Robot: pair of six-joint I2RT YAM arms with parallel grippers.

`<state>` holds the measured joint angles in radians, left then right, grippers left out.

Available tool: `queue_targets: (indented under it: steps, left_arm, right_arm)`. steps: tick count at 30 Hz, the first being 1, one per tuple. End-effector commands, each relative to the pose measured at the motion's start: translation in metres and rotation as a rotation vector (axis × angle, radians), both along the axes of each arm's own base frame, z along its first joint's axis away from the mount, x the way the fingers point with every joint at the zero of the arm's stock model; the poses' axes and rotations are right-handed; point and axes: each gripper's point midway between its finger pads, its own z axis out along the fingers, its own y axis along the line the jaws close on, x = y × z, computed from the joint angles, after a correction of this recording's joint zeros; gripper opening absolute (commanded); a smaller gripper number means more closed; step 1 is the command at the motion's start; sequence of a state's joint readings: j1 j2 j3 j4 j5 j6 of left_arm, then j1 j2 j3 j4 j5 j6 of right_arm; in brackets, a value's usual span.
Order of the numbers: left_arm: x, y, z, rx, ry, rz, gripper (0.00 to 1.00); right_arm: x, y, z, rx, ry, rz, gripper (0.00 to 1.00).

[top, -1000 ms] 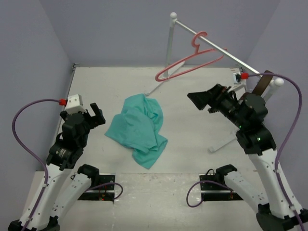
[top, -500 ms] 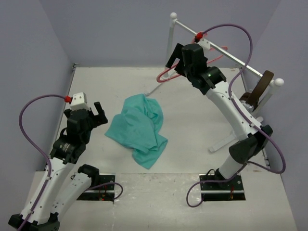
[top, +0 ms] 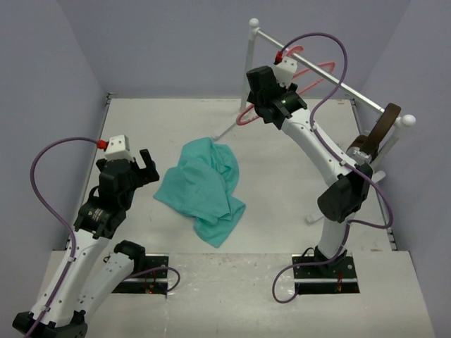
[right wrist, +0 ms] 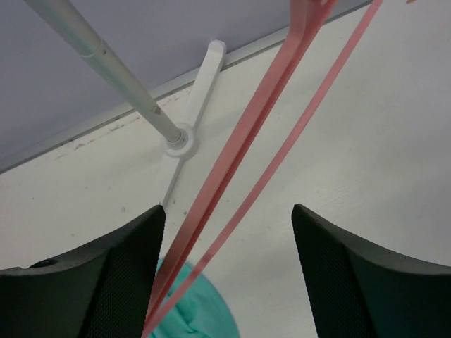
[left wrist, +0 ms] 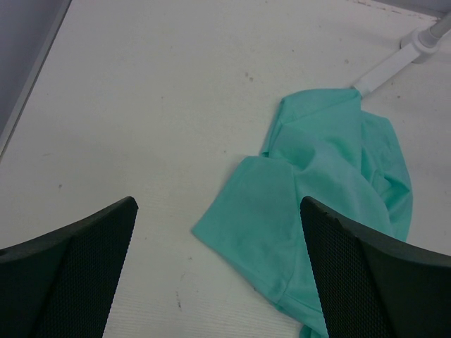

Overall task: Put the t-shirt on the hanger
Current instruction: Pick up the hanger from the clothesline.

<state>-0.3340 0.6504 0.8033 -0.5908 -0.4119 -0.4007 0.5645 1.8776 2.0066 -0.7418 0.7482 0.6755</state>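
T-shirt [top: 203, 189]: crumpled heap, centre of table [top: 162, 120], untouched.
Hanger [right wrist: 243, 137]: on rail [top: 338, 83], far edge, bare.
Right claw [right wrist: 227, 211]: jaws apart, straddling hanger, no grip.
Left claw [left wrist: 217, 204]: jaws apart, empty, near left edge.
Task barely begun.

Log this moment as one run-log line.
right gripper: open at hanger | hanger: hanging on rail | left gripper: open beside t-shirt | t-shirt: crumpled on table, untouched

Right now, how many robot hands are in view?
2. The left hand hovers open beside the t-shirt; the right hand is up at the rail, open around the hanger. None seem hidden.
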Motion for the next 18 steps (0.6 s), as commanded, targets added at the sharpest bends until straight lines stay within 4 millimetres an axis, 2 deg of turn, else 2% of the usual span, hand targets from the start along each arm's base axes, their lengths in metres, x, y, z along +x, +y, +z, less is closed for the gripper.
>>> queue_targets:
  steps: [1, 4, 7, 11, 15, 18]
  left_arm:
    - [0.005, -0.001, 0.008, -0.012, -0.044, -0.002, 1.0]
    - [0.005, -0.001, 0.008, -0.012, -0.044, -0.004, 1.0]
    - [0.005, -0.002, 0.008, -0.014, -0.046, -0.008, 1.0]
    - [0.003, -0.002, 0.01, -0.018, -0.056, -0.01, 1.0]
    - [0.003, -0.003, 0.011, -0.021, -0.062, -0.015, 1.0]
    - [0.003, -0.003, 0.011, -0.022, -0.059, -0.02, 1.0]
  right_arm:
    - [-0.011, -0.015, 0.006, 0.025, -0.054, -0.055, 0.71]
    - [-0.023, -0.023, 0.005, 0.039, -0.064, -0.068, 0.67]
    - [-0.036, -0.033, -0.003, 0.039, -0.055, -0.086, 0.56]
    - [-0.051, -0.044, -0.015, 0.034, -0.039, -0.104, 0.48]
    - [-0.062, -0.052, -0.016, 0.037, -0.046, -0.111, 0.43]
    - [-0.068, -0.055, -0.015, 0.034, -0.045, -0.109, 0.34]
